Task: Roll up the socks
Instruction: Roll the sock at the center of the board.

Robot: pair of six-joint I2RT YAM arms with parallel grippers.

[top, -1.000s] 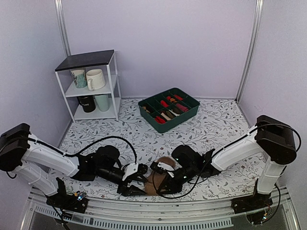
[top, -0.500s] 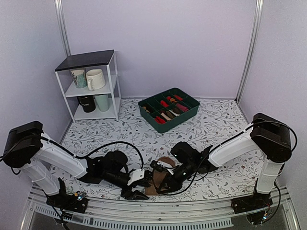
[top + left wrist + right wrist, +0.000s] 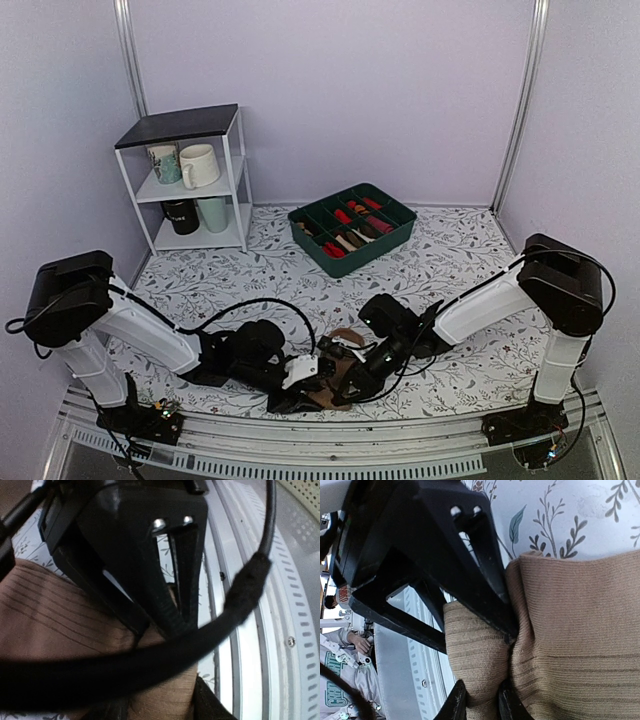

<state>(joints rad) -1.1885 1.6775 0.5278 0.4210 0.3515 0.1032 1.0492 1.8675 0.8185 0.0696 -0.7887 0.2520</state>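
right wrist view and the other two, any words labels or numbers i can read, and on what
Green block letters on a white item at the right wrist view's lower left: sideways, cut off, too blurred to read.
Pale mark on the black mug on the shelf: too small to read.
Nothing else; none on the socks.

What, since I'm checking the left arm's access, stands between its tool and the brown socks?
Nothing visible. The left tool has its fingertips at the socks; a black cable only crosses the wrist view nearer the camera. The right tool pinches a fold of them.
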